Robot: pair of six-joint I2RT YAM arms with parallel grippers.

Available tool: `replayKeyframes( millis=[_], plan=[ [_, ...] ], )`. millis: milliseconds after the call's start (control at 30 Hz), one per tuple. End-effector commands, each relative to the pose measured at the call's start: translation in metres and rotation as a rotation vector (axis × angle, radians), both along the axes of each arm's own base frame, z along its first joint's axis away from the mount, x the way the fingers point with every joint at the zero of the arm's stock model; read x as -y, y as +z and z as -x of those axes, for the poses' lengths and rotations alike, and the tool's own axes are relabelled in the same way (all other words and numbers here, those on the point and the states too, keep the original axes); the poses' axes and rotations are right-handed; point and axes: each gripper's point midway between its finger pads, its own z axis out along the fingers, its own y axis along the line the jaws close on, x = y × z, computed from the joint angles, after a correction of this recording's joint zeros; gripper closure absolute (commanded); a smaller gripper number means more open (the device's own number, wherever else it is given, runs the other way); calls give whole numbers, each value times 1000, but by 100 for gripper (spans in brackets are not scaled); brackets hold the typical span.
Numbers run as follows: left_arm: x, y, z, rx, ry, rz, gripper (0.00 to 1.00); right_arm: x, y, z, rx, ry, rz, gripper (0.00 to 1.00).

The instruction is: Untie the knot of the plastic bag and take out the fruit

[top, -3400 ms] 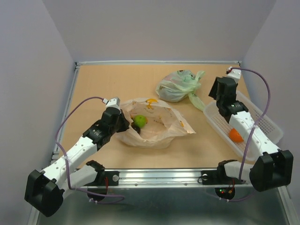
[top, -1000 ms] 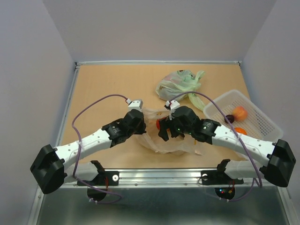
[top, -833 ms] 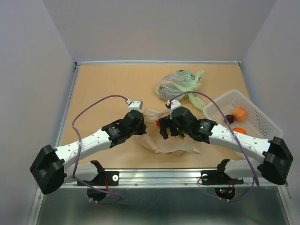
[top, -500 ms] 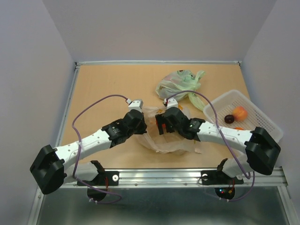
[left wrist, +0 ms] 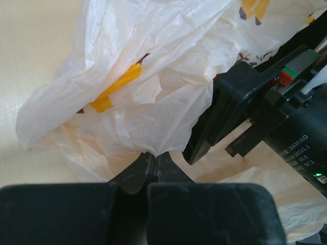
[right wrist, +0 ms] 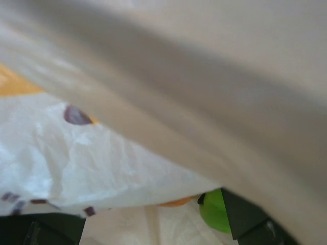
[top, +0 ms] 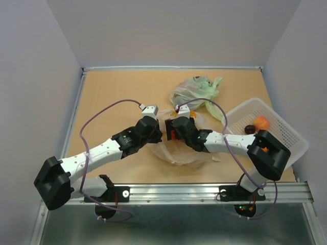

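The peach-orange plastic bag (top: pixel 190 153) lies crumpled at the table's middle with its mouth open; no knot shows. My left gripper (top: pixel 155 134) is shut on a fold of the bag's edge (left wrist: pixel 153 148) and holds it up. My right gripper (top: pixel 173 133) is open and pushed into the bag's mouth from the right; it also shows in the left wrist view (left wrist: pixel 240 112). In the right wrist view the bag's film (right wrist: pixel 76 153) drapes above, and a green fruit (right wrist: pixel 215 210) lies inside the bag beside my right finger (right wrist: pixel 245 217).
A pale green tied bag (top: pixel 194 92) lies behind the orange bag. A white basket (top: pixel 286 138) at the right holds a dark fruit (top: pixel 249 129) and an orange fruit (top: pixel 262 122). The right arm's cable arches over the bag.
My right gripper has moved left from over the white basket into the bag's mouth. My left gripper has kept its hold on the bag's edge and shifted slightly right.
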Motion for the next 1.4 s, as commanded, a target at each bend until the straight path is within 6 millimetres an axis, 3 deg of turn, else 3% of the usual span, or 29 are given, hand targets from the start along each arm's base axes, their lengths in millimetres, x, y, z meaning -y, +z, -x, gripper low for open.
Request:
replayKeyframes(
  millis=[0, 100, 133, 167, 233, 267, 433, 467, 567, 800, 867, 900, 1033, 1100, 1167, 1200, 1267, 1300, 1367],
  plan=[
    [4, 11, -6, 30, -3, 10, 100, -5, 8, -12, 75, -50, -61, 7],
    [1, 6, -7, 27, 9, -8, 100, -11, 7, -9, 67, 2, -70, 22],
    [-1, 5, -7, 28, 13, -15, 100, -14, 9, -7, 68, 17, -78, 31],
    [-2, 3, -8, 27, 17, -23, 100, -17, 10, -6, 62, 35, -84, 58],
    [-5, 0, -11, 33, 35, -44, 100, -16, 10, -3, 59, 51, -84, 84],
    [-6, 1, -12, 36, 36, -46, 100, -17, 15, -2, 64, 57, -95, 88],
    [-20, -2, -27, 41, 86, -79, 100, -21, 29, 16, 61, 171, -128, 99],
    [-23, -2, -31, 44, 95, -86, 100, -23, 42, 20, 74, 197, -158, 99],
    [-38, -1, -44, 44, 140, -98, 100, -27, 57, 37, 66, 294, -194, 100],
    [-76, 5, -69, 74, 233, -159, 100, -32, 149, 66, 161, 449, -350, 100],
    [-83, 8, -72, 82, 249, -172, 100, -32, 180, 70, 212, 472, -391, 100],
    [-90, 9, -74, 86, 268, -181, 100, -34, 206, 71, 254, 494, -418, 100],
    [-103, 12, -76, 97, 291, -207, 100, -35, 265, 71, 362, 521, -466, 99],
    [-107, 12, -76, 98, 295, -219, 100, -32, 285, 68, 409, 511, -472, 99],
    [-111, 14, -74, 103, 302, -221, 100, -19, 302, 55, 479, 432, -433, 99],
    [-114, 15, -73, 109, 307, -220, 100, 0, 306, 40, 521, 325, -375, 99],
    [-116, 17, -70, 112, 310, -216, 100, 22, 302, 25, 543, 202, -306, 99],
    [-118, 16, -69, 110, 312, -222, 100, 47, 299, 12, 554, 90, -256, 99],
    [-122, 19, -66, 118, 321, -221, 100, 73, 294, -1, 561, -8, -211, 99]
  ],
)
